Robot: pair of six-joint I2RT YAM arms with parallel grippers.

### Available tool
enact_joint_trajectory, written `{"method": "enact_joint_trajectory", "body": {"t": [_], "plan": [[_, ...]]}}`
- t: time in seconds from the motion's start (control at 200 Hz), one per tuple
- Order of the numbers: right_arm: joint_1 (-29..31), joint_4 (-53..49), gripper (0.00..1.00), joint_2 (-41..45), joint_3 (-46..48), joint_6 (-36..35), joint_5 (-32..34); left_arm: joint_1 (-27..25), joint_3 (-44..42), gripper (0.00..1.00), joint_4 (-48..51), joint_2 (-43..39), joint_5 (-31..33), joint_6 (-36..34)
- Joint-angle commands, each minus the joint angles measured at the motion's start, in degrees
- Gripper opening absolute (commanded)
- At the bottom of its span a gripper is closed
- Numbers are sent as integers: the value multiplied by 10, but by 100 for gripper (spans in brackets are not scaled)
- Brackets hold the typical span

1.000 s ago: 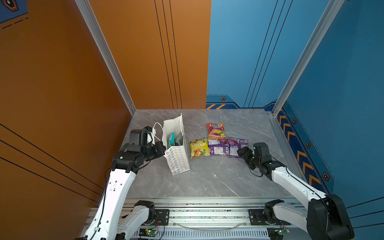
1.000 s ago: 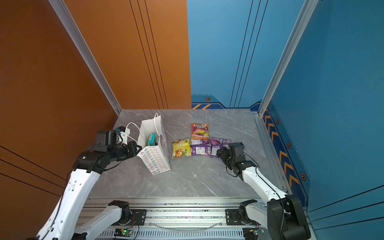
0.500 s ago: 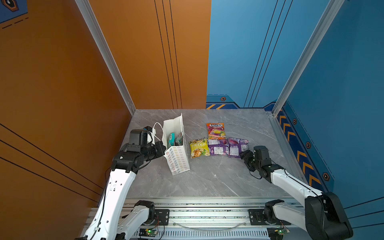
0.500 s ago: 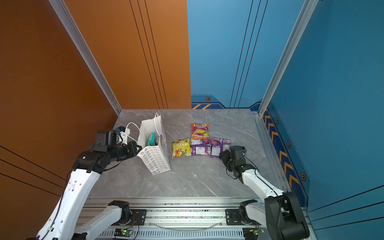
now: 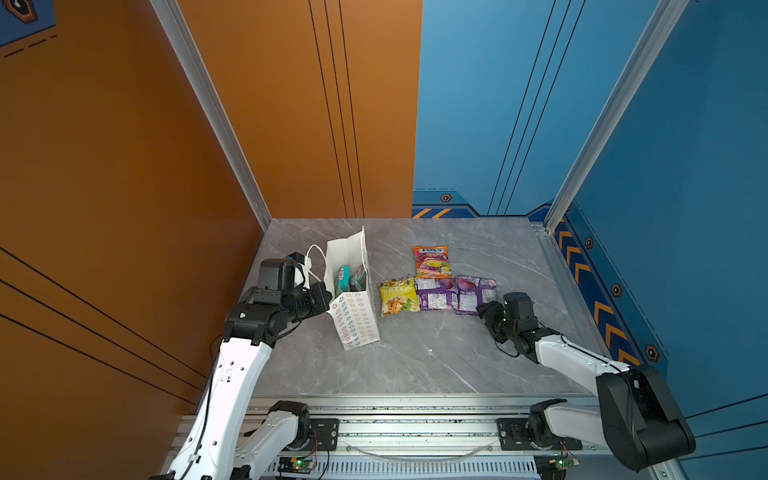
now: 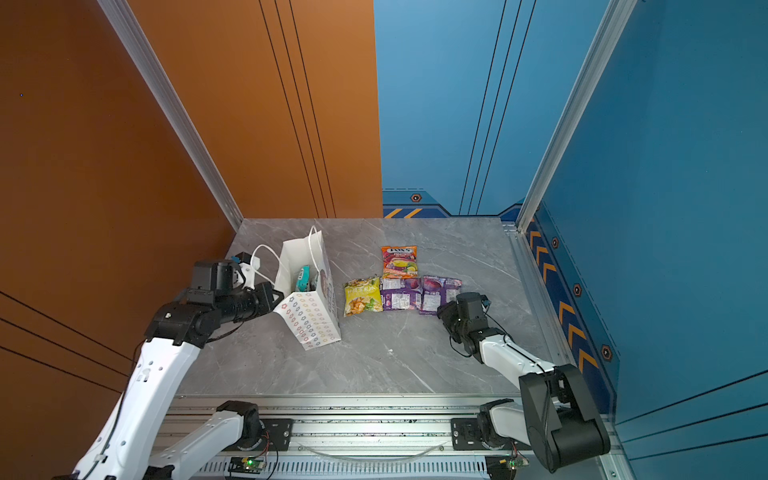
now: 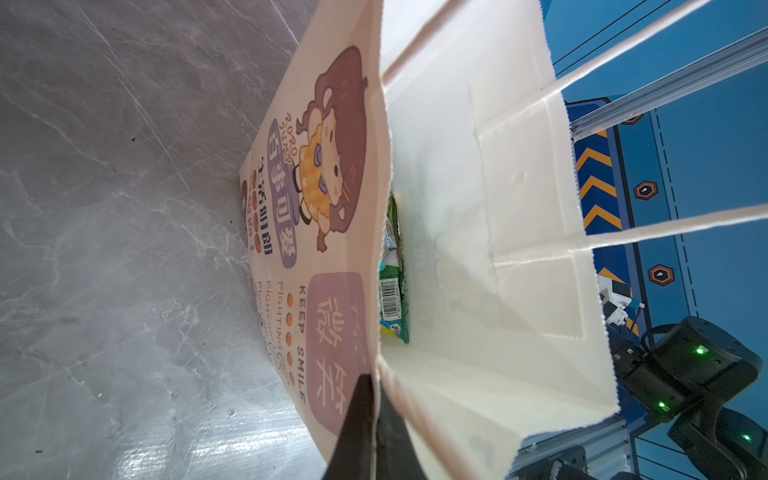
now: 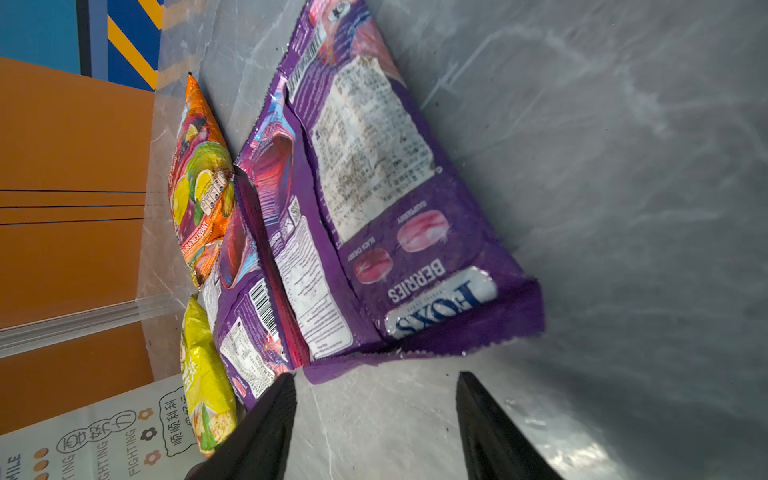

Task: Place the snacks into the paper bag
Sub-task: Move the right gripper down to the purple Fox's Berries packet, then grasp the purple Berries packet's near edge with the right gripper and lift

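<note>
Left gripper (image 7: 376, 415) jaws clamped on paper bag (image 7: 449, 407) rim; right gripper (image 8: 376, 384) jaws parted, just short of purple packet (image 8: 415, 257).

A tall white paper bag (image 5: 353, 316) stands upright and open on the left side of the grey tabletop (image 5: 415, 357), with white cord handles, coloured star outlines on its side and a cartoon girl on its front (image 7: 328, 166). Teal and green packets (image 5: 349, 279) sit inside it. To its right four snacks lie flat together: a yellow packet (image 5: 397, 296), two purple packets (image 5: 436, 294) (image 5: 473, 293) side by side, slightly overlapping, and an orange FOX'S packet (image 5: 432, 261) just behind them.
</note>
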State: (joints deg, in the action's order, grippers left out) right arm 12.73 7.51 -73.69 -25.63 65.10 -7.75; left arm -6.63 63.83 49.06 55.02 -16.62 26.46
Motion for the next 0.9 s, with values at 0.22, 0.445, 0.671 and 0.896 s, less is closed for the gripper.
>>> {"method": "enact_joint_trajectory", "body": {"t": [0.22, 0.445, 0.671, 0.896], "plan": [[-3, 75, 55, -64, 1, 25, -8, 3, 0, 7, 6, -1, 5, -2], [-8, 101, 45, -94, -1, 32, -1, 4, 2, 7, 7, 0, 5, -2], [-25, 110, 17, -93, -2, 21, 4, 5, 2, 7, 6, 6, 6, -4], [-33, 66, 3, -45, -14, -12, 19, 7, 3, 7, 6, 9, 6, -6]]}}
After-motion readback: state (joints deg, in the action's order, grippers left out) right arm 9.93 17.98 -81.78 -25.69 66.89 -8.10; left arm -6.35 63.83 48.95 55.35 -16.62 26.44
